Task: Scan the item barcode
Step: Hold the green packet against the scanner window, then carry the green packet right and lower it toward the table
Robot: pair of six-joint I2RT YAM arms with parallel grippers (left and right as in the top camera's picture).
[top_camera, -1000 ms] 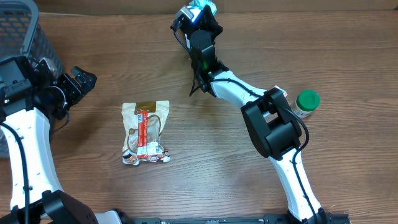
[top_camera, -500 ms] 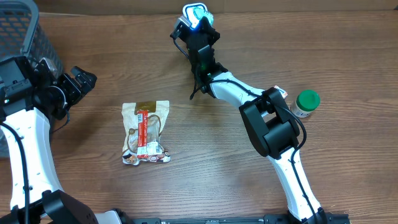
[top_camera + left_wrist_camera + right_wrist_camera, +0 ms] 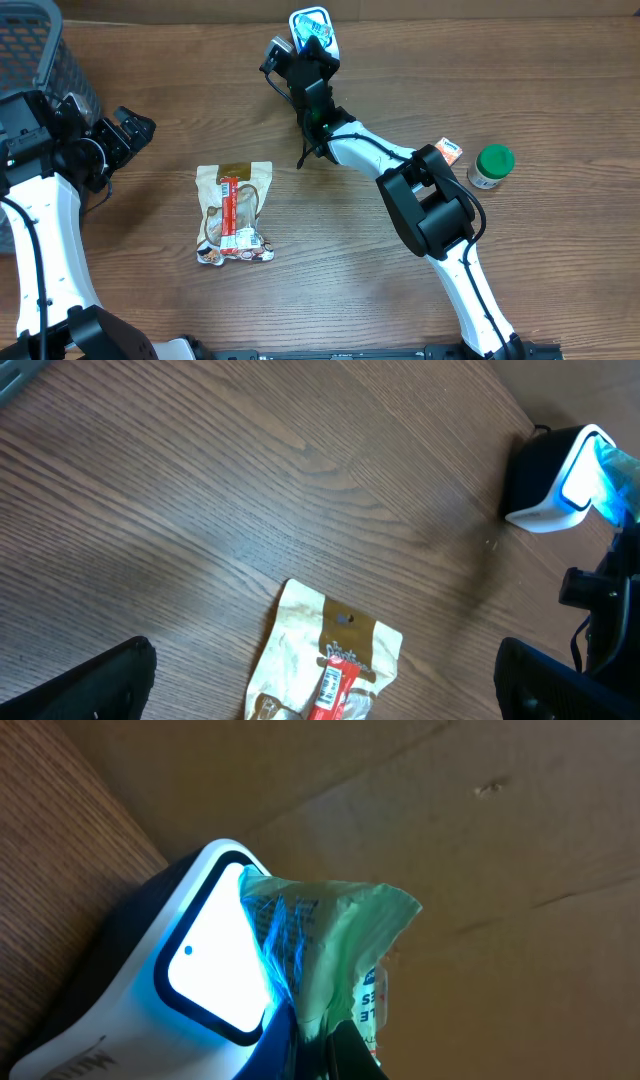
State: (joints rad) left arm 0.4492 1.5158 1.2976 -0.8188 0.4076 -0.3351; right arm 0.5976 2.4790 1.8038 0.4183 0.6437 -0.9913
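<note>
near the robot's base, a snack pouch [image 3: 234, 212] lies flat, and the left gripper [image 3: 128, 135] rests off to its side, jaws spread and empty. farther back, the right arm stretches toward the table's far edge. the right gripper [image 3: 325, 1045] is clenched on a green packet [image 3: 335, 935] held against the lit scanner [image 3: 195, 965], presumably so its barcode faces the window.

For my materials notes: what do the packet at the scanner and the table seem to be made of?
The packet seems thin plastic film: creased, with scanner light glowing through. The table looks like matte wood or laminate, showing grain lines.
</note>
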